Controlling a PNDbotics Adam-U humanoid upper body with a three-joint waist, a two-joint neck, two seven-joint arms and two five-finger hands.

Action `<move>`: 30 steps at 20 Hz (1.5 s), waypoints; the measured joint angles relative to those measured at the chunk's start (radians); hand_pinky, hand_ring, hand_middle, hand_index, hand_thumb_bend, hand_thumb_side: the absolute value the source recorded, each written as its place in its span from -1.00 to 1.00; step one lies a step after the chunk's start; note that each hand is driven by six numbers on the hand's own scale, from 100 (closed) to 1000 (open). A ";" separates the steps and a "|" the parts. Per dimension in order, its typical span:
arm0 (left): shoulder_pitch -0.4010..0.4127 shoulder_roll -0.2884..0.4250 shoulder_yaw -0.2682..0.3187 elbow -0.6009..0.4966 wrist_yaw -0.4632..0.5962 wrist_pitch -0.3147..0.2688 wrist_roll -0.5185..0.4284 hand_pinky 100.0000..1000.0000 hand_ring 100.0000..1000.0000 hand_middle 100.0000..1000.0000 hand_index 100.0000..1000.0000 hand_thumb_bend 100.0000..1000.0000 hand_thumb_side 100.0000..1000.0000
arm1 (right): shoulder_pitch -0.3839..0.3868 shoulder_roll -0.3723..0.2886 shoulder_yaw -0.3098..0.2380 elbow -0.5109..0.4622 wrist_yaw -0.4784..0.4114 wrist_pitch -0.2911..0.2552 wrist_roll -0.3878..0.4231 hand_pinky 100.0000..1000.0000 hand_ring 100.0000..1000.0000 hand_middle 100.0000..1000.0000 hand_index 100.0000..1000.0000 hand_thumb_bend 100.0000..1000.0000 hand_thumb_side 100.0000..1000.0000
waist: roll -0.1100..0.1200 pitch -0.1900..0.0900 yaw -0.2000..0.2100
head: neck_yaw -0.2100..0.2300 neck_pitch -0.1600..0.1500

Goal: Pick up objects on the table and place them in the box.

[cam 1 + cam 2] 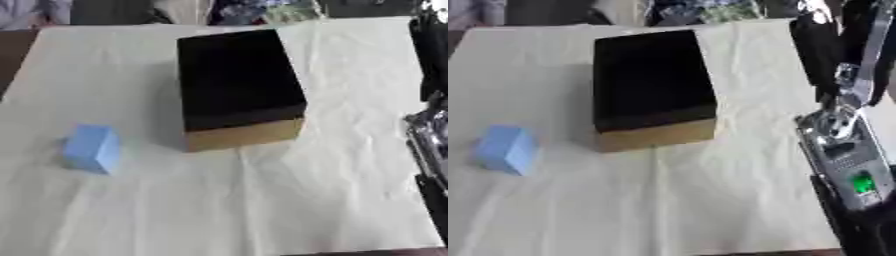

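Blue block (91,148) left of box (238,85), right arm (846,150) far side, hand's state unclear.

No writing, label, brand or number could be read anywhere. The black-topped cardboard box (241,85) with its tan front face carried no legible print, and the pale blue block (91,148) was plain on the sides that showed. A small green patch (863,184) sat on the silver and black robot arm (846,150) at the right, but nothing on it could be made out.
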 measured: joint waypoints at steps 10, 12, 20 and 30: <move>0.014 0.089 -0.002 0.000 -0.019 0.086 -0.046 0.75 0.13 0.39 0.78 -0.99 -0.32 | 0.007 -0.001 0.000 0.000 0.000 0.001 0.001 0.64 0.56 0.11 0.53 -1.00 -0.36 | 0.008 -0.012 0.003 | -0.002 0.000; 0.028 0.171 -0.018 0.000 -0.030 0.155 -0.081 0.75 0.13 0.41 0.79 -1.00 -0.32 | 0.009 -0.003 0.000 0.000 0.000 0.002 0.002 0.64 0.56 0.11 0.53 -1.00 -0.36 | 0.013 -0.014 0.005 | -0.005 0.001; 0.063 0.537 -0.106 -0.002 -0.031 0.376 -0.319 0.84 0.39 0.59 0.92 -0.82 -1.00 | 0.010 -0.012 0.006 0.000 0.000 0.005 0.005 0.64 0.56 0.10 0.53 -1.00 -0.35 | 0.022 -0.017 0.008 | -0.011 0.001; 0.048 0.752 -0.160 -0.005 -0.081 0.506 -0.675 0.84 0.56 0.66 0.96 -0.18 -1.00 | 0.009 -0.018 0.011 0.000 0.000 0.007 0.008 0.64 0.56 0.10 0.52 -1.00 -0.35 | 0.029 -0.019 0.002 | -0.011 0.000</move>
